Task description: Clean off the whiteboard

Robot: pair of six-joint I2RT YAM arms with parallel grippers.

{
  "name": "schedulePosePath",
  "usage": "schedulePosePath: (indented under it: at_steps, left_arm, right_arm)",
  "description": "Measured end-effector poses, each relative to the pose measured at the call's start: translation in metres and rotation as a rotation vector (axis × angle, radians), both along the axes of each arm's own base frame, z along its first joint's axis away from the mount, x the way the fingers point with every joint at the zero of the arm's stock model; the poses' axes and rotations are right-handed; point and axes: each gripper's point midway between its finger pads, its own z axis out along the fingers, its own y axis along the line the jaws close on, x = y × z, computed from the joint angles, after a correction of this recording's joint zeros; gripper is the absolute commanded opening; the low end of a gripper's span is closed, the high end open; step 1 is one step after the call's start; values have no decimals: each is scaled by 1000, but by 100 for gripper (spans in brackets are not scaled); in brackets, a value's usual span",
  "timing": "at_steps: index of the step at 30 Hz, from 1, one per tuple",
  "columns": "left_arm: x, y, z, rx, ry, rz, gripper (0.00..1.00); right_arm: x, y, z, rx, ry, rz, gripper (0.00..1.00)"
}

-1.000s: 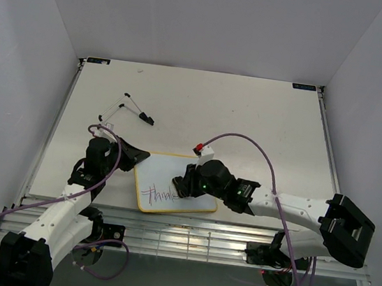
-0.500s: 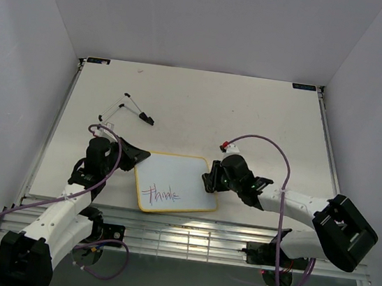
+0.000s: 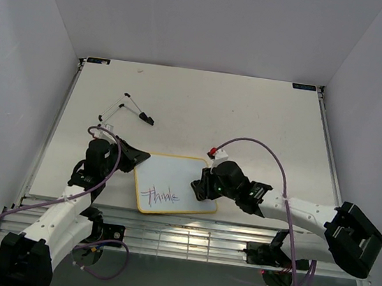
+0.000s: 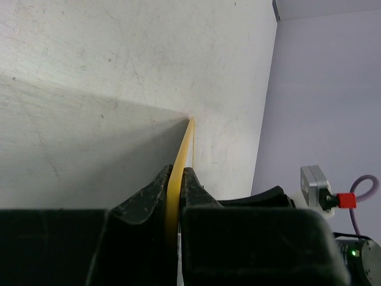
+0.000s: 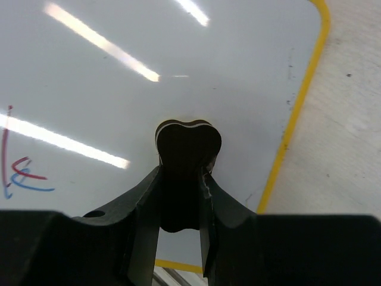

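The left gripper was pressed together on the thin yellow frame of the whiteboard, pinching it at the corner. The right gripper was clamped on a dark eraser block, whose tip sat on or just above the white face; contact could not be told for certain. The red-purple writing lay to the left of the right gripper, towards the near rim of the board. The main risk seemed to be the board twisting about that single corner pinch if the eraser pushed hard sideways. That could drag it towards the near edge of the table, which lay close behind both grippers. A stroke carried too far might also drive the block into the left gripper's fingers. The yellow rim ran just right of the eraser, so there was little room that way. Ahead of both grippers the table was open, with only small black items well beyond the left gripper.
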Motion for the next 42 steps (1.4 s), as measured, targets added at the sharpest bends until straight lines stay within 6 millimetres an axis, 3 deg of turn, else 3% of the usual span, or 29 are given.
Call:
schedulePosePath:
  at_steps: [5, 15, 19, 26, 30, 32, 38, 42]
  left_arm:
    - [-1, 0, -3, -17, 7, 12, 0]
    - [-1, 2, -5, -24, 8, 28, 0]
    - [-2, 3, -6, -20, 11, 36, 0]
    - [-2, 5, -6, -15, 13, 45, 0]
    - [-1, 7, -6, -9, 16, 56, 0]
    - [-1, 6, -4, -6, 15, 57, 0]
    - [-1, 7, -4, -2, 19, 64, 0]
    - [-1, 8, -4, -2, 18, 67, 0]
  right_arm:
    - [-27, 38, 25, 55, -12, 102, 32]
    - [-80, 148, 92, 139, -54, 293, 32]
    - [-84, 163, 97, 107, -77, 295, 32]
    - [-83, 161, 96, 66, -103, 255, 32]
    - [-73, 148, 90, 14, -124, 159, 33]
    - [-67, 131, 81, -35, -130, 100, 33]
    - [-33, 56, 34, -170, -110, -64, 33]
    - [-11, 26, 15, -204, -93, -127, 33]
